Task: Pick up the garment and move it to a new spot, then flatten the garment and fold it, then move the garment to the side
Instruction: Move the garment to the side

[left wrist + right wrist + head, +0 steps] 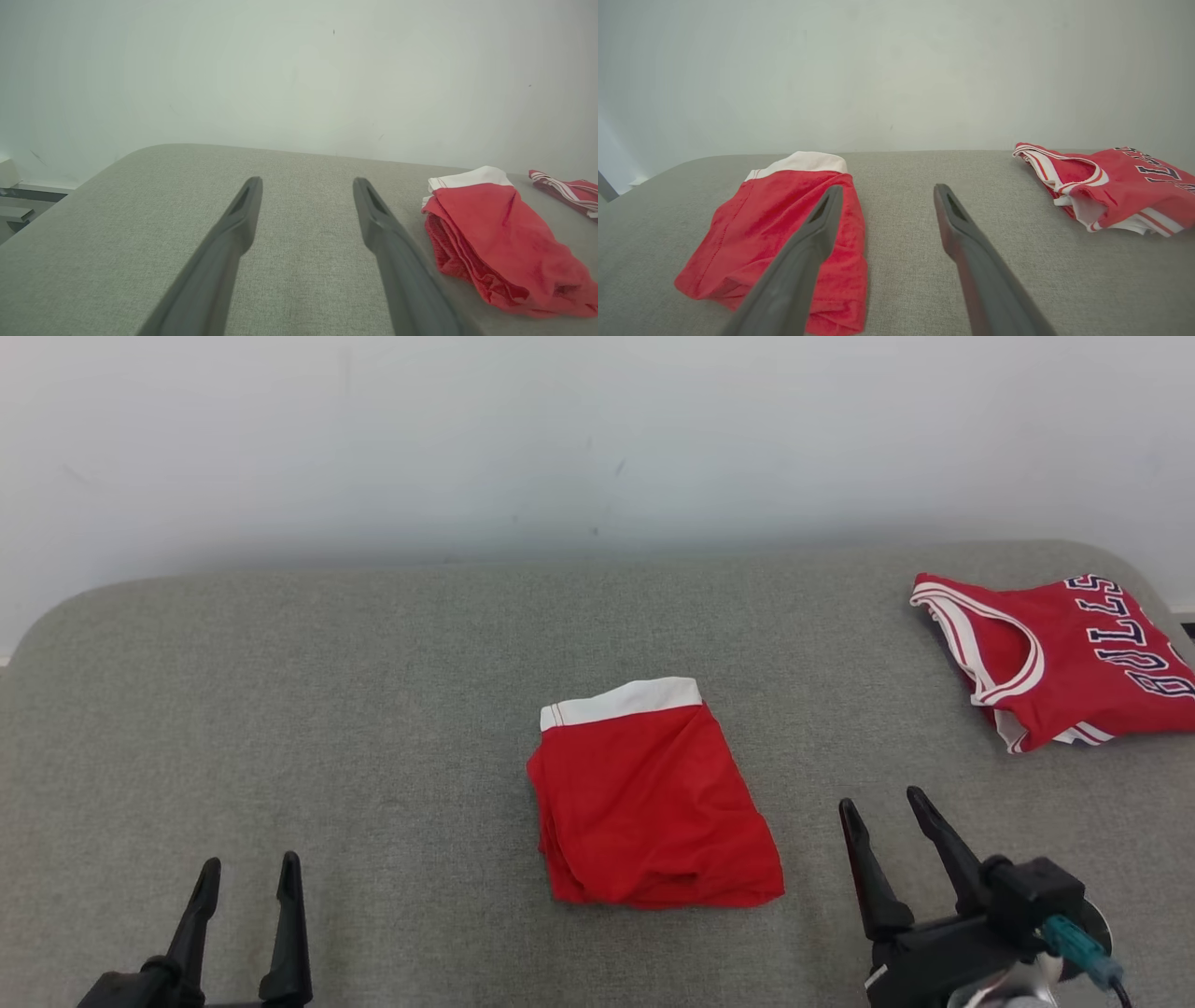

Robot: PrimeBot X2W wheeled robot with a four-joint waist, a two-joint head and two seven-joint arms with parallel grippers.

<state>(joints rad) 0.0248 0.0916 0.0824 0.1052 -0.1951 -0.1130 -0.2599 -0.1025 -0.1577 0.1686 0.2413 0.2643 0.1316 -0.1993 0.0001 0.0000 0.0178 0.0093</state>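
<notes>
Red shorts [649, 803] lie folded at centre of grey pad [327, 709], waistband on far side. Left gripper [250, 861] and right gripper [880, 798] both spread wide, empty, clear of cloth. Likely step: shift aside. Pinch all layers together, lift level, avoid jersey [1064, 653] far right.

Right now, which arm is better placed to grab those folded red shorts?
Right, probably: the right pincer stands open close beside the red shorts; the left pincer sits farther off.
</notes>
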